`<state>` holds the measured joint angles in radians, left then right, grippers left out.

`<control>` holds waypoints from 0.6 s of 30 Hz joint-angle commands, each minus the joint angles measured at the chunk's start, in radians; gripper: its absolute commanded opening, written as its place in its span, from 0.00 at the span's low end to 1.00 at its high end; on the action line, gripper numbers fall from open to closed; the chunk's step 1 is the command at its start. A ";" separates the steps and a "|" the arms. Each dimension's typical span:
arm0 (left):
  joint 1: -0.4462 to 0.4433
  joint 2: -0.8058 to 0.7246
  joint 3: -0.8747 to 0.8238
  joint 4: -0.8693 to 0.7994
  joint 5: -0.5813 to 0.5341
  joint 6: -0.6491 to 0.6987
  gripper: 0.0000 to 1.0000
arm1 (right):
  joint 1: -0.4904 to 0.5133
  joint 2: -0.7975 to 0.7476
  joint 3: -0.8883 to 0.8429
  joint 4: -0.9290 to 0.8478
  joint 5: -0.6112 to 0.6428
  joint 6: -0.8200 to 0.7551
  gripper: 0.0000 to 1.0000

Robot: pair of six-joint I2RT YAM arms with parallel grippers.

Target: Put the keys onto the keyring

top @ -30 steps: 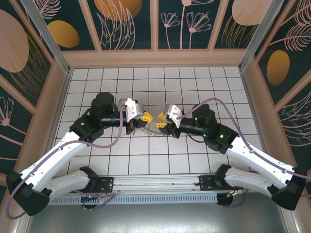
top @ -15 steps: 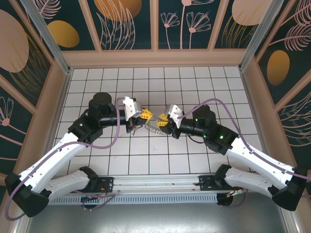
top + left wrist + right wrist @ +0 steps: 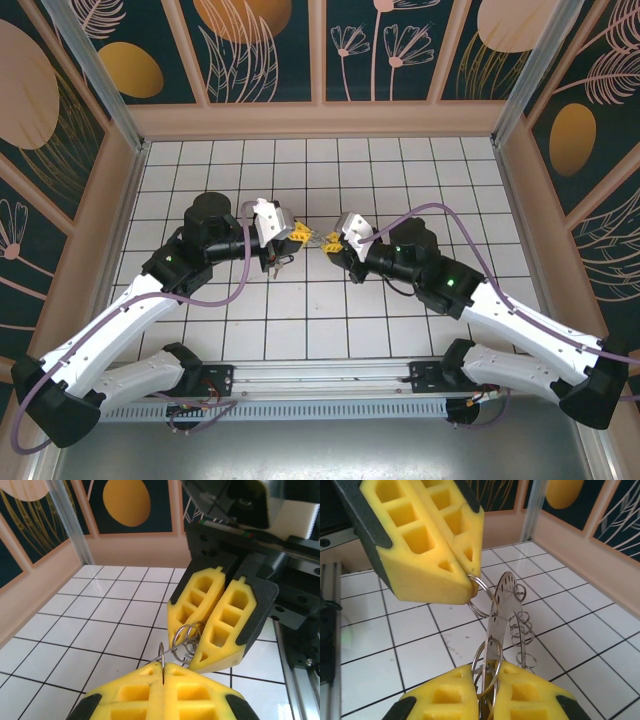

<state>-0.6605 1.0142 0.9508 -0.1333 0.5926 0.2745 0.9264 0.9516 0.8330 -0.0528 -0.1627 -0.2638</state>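
We see the left gripper [image 3: 298, 233] reaching in from 9 o'clock toward the middle of the desk [image 3: 400, 170], its yellow jaws pressed together. In the right wrist view it comes down from 11 o'clock and pinches a round wire loop [image 3: 485, 587] at its very tip. The loop meets the rim of the keyring [image 3: 501, 605]. In the left wrist view, a thin wire stands upright out of the closed seam at 6 o'clock.

From above, the keyring is only a thin edge-on sliver, held off the desk between the two sets of jaws and touching both. The left tip is at its 9 o'clock and the right tip at its 3 o'clock.

The right gripper [image 3: 329, 241] comes in from 3 o'clock. Its jaws are closed on the lower edge of the keyring, so the flat grey plate stands upright toward 12 o'clock in its own wrist view. Small wire loops hang down the plate's 3 o'clock side. We cannot tell whether a key is among them.

The desk is white, ruled into square tiles by dark lines, and a metal rail [image 3: 320, 375] runs along its 6 o'clock edge. Peach-framed walls [image 3: 260, 50] enclose it, with dark teal panels painted with orange ovals and pale line-drawn plants.
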 commanded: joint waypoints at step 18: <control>-0.006 0.018 -0.023 0.123 -0.133 -0.068 0.00 | 0.073 0.016 -0.018 0.158 0.087 0.007 0.00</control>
<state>-0.6662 1.0187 0.9417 -0.0807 0.4919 0.2409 0.9726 0.9627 0.8196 0.0078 -0.0547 -0.2592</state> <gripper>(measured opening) 0.045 0.081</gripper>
